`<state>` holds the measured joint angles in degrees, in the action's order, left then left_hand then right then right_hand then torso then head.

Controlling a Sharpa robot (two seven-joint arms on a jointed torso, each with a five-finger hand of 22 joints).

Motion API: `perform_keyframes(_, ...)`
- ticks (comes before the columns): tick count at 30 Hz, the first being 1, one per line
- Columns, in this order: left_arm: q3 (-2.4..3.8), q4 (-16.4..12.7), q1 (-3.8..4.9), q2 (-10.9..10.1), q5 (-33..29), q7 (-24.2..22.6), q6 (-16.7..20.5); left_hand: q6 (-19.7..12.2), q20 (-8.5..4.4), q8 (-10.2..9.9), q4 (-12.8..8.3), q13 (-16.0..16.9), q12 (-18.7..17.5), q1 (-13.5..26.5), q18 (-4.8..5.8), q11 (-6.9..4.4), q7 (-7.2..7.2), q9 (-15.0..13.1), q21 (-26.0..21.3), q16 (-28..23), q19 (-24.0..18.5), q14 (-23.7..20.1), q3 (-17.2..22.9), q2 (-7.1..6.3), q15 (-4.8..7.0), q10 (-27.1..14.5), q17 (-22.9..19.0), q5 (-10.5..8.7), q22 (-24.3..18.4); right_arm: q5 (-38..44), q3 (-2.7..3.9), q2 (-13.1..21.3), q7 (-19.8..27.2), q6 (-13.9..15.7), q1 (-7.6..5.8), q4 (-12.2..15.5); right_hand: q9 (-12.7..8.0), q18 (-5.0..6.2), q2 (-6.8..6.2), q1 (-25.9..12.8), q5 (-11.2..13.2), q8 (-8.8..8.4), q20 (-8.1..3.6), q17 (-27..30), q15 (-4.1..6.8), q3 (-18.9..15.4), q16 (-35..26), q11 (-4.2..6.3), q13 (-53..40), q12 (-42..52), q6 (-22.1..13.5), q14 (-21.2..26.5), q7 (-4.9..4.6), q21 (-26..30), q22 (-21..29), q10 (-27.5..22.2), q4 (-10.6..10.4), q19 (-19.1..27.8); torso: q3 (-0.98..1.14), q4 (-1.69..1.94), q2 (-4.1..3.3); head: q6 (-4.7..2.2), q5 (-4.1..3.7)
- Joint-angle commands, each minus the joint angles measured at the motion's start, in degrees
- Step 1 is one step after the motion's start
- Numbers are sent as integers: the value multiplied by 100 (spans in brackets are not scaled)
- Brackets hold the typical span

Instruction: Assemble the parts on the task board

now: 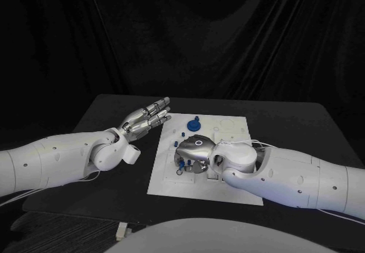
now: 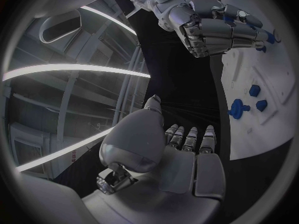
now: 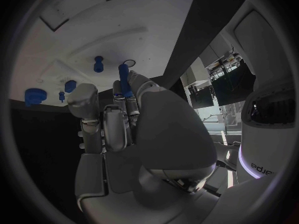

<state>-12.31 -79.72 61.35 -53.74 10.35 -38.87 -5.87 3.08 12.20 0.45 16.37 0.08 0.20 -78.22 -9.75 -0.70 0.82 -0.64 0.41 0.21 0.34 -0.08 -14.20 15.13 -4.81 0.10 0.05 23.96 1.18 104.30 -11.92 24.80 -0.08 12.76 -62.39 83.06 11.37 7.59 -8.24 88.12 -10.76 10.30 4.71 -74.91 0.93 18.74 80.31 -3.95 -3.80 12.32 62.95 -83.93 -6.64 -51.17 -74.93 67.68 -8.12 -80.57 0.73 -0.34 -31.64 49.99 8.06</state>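
The white task board lies in the middle of the black table. My right hand hovers low over the board's centre, fingers curled, pinching a slim blue peg between thumb and fingers. The left wrist view shows that hand as a fist above the board. My left hand is open with fingers stretched flat, off the board's far left corner, holding nothing. A round blue disc and a small blue peg sit at the board's far end. More small blue parts lie near the right hand.
Bare black table surrounds the board on both sides. Loose blue parts and a spool-shaped one lie on the board near its left edge. White cables run along my right wrist.
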Motion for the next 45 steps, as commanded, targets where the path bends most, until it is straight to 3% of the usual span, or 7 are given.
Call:
perform_keyframes(1,6,-8,-7,-2,-36,-372,24,11,-25,24,38,-8,-20,44,-51,1,23,-3,-8,-21,-1,8,9,4,42,-10,-5,-30,-4,81,4,-26,6,-89,38,-30,1,-104,-44,3,-23,-31,-19,-325,40,32,-20,87,-9,-25,-35,-288,-2,21,-638,138,13,25,0,-5,-4,1,-2)
perform_keyframes(36,6,3,-12,25,-35,-317,-74,46,-14,32,0,-8,-20,4,-50,7,44,-10,-5,-21,2,8,42,39,25,-10,-5,65,3,82,4,-238,-52,-231,248,-246,4,-94,-75,39,8,-124,-11,-296,26,94,-51,68,-21,-72,-138,-271,-36,89,-624,151,87,60,0,-4,0,1,-30)
perform_keyframes(45,6,5,-15,26,-35,-299,-95,54,-11,34,-7,-8,-20,-8,-50,10,48,-11,-4,-21,3,8,49,42,20,-10,-5,77,5,175,4,-198,-111,-348,257,-199,3,-69,-128,13,31,-226,28,-213,-35,127,-132,-6,-21,-164,-259,-218,-95,303,-578,-26,133,157,0,-4,2,1,-36)
